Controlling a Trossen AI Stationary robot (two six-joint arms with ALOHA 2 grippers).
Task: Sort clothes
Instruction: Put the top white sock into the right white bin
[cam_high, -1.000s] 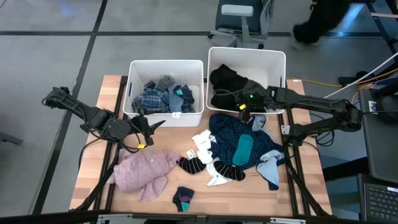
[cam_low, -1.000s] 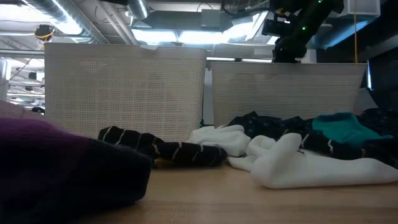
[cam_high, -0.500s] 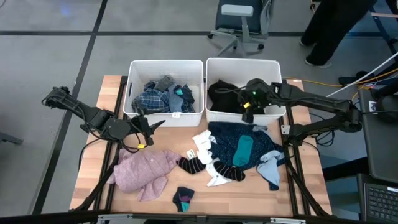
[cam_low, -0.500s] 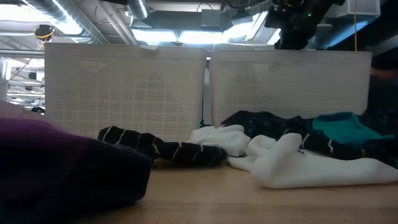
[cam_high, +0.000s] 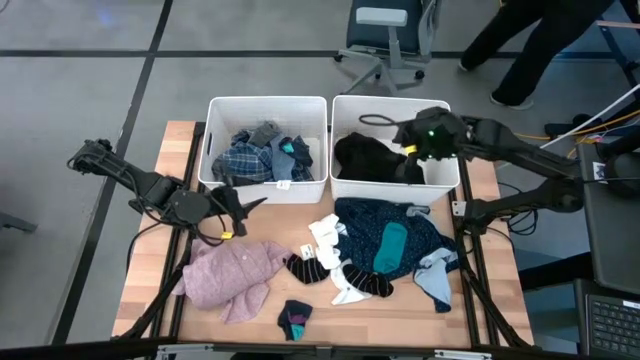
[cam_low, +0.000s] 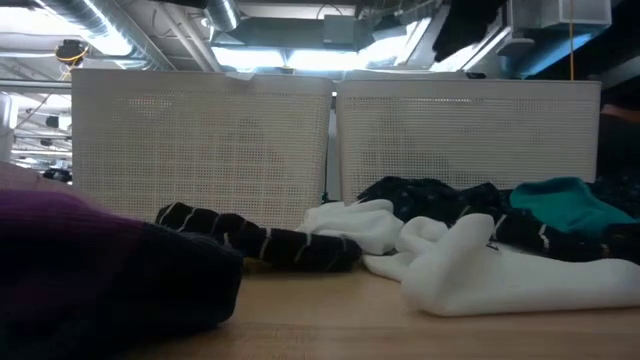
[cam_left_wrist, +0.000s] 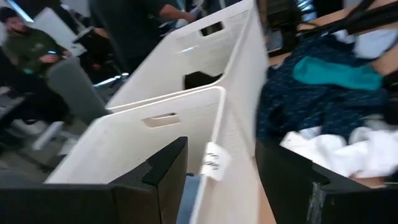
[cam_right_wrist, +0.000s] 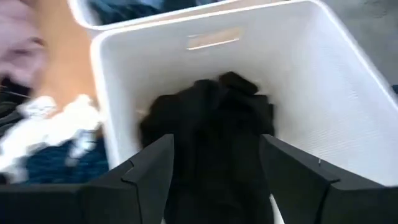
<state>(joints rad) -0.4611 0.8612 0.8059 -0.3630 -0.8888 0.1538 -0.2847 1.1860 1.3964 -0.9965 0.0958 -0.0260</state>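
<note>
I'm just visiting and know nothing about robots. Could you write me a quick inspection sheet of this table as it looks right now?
Surface: wooden table, mostly covered by laundry.
Job's things: pink top, navy dotted cloth with a teal piece on it, white pieces, striped socks, small dark sock. Left bin holds plaid shirt; right bin holds black garment.
Clutter: nothing seen.
Claws: left claw open, empty, beside the left bin; right claw open over the right bin, above the black garment.
Cables: yellow cable on the floor.
Surroundings: office chair; person walking.
</note>
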